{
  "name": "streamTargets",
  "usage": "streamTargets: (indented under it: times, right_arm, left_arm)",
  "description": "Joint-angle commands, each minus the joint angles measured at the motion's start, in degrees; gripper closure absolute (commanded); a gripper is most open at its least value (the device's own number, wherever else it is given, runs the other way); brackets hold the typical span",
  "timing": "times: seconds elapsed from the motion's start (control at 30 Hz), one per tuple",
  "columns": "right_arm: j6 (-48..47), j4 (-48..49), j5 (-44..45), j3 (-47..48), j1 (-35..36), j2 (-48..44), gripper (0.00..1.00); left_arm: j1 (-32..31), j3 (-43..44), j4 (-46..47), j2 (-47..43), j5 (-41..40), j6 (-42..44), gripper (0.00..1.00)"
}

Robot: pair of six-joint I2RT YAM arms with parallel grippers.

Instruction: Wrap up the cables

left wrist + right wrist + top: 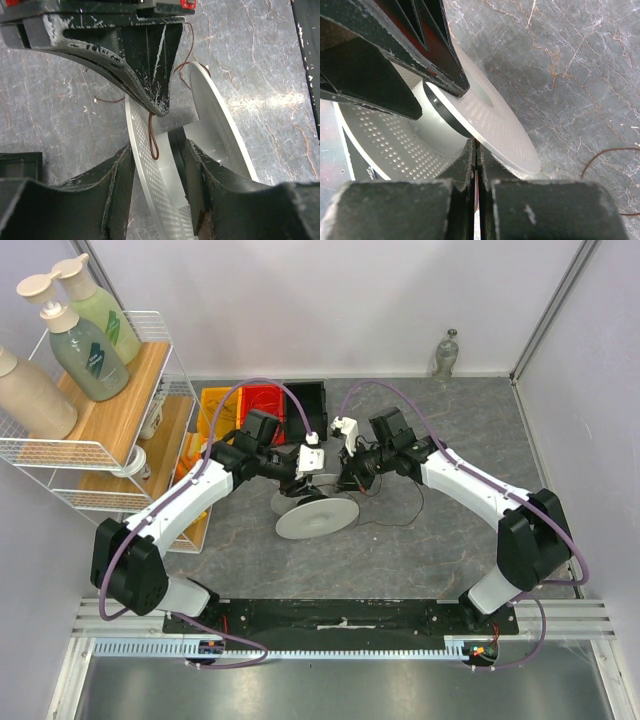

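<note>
The grey marbled bench [470, 440] carried everything. A white wire rack [100, 450] stood at its nine o'clock edge, with pump bottles [85, 350] on the top shelf. From the near edge the left arm [190, 502] and the right arm [480, 490] reached inward and met over the middle. Orange, red and black bins [262, 398] sat at twelve o'clock from that meeting point.

Under the two wrists the white spool [316, 515] was held tilted above the bench, neither flange resting flat. The left fingers [197, 170] straddled one perforated flange, one finger against its outer face and the other against the hub, gripping the spool.

The right fingers [472, 165] were pressed tight together just beside the hub (only a hairline slit showed between them), and they pinched the cable [153, 140]. It looked reddish-brown up close. From their tip it hung in a short loop between the two flanges. More of it trailed loose on the bench at three o'clock from the spool.
</note>
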Motion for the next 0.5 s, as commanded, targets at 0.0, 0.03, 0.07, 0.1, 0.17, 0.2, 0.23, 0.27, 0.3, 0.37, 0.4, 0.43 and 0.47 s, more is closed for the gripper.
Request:
streamTargets:
  times: [0.0, 0.03, 0.07, 0.1, 0.17, 0.2, 0.23, 0.27, 0.3, 0.37, 0.4, 0.43, 0.47]
  right_arm:
    - [2.7, 5.9, -1.6, -1.5, 0.2, -0.4, 1.00]
    - [2.7, 6.5, -1.6, -1.6, 0.2, -0.6, 1.00]
    - [2.6, 6.5, -1.7, -1.5, 0.3, -0.4, 1.00]
    - [2.2, 6.2, -1.7, -1.3, 0.4, -0.3, 1.00]
    - [1.4, 5.3, -1.8, -0.8, 0.5, 0.1, 1.00]
    - [1.1, 5.1, -1.8, -0.8, 0.5, 0.2, 1.00]
    - [1.1, 5.1, -1.9, -0.7, 0.5, 0.4, 1.00]
    - [0.9, 5.2, -2.5, -0.6, 0.5, 0.3, 1.00]
    - [0.7, 5.1, -3.0, -0.5, 0.6, 0.4, 1.00]
    - [0.5, 5.2, -3.2, -0.1, 0.9, 0.7, 1.00]
    - [0.6, 5.2, -3.3, 0.1, 0.8, 0.9, 1.00]
    - [0.6, 5.0, -3.5, 0.2, 0.8, 1.1, 1.00]
    - [0.5, 4.9, -3.7, 0.3, 0.8, 1.2, 1.00]
  left_arm:
    - [0.3, -0.6, -0.8, -1.3, -0.1, 3.6, 0.50]
    - [0.3, -0.6, -1.1, -1.1, -0.3, 4.0, 0.50]
    - [0.3, -0.5, -1.1, -0.9, -0.6, 3.9, 0.50]
    - [0.4, -0.4, -1.1, -0.8, -0.4, 3.9, 0.50]
    - [0.3, -0.3, -0.8, -0.4, -0.8, 3.5, 0.52]
    - [0.3, -0.3, -0.6, -0.3, -1.2, 3.0, 0.54]
    - [0.4, -0.2, -0.6, 0.1, -1.6, 2.9, 0.54]
    - [0.2, -0.1, -0.5, 0.4, -2.2, 2.9, 0.55]
    - [0.3, -0.1, -0.2, 0.5, -3.0, 2.8, 0.55]
    - [0.2, -0.1, 0.7, 0.9, -4.5, 1.5, 0.56]
    - [0.3, 0.1, 0.7, 1.0, -5.1, 1.5, 0.57]
    - [0.3, 0.2, 0.7, 1.0, -5.5, 1.6, 0.58]
    - [0.2, 0.3, 0.7, 0.9, -5.8, 1.6, 0.58]
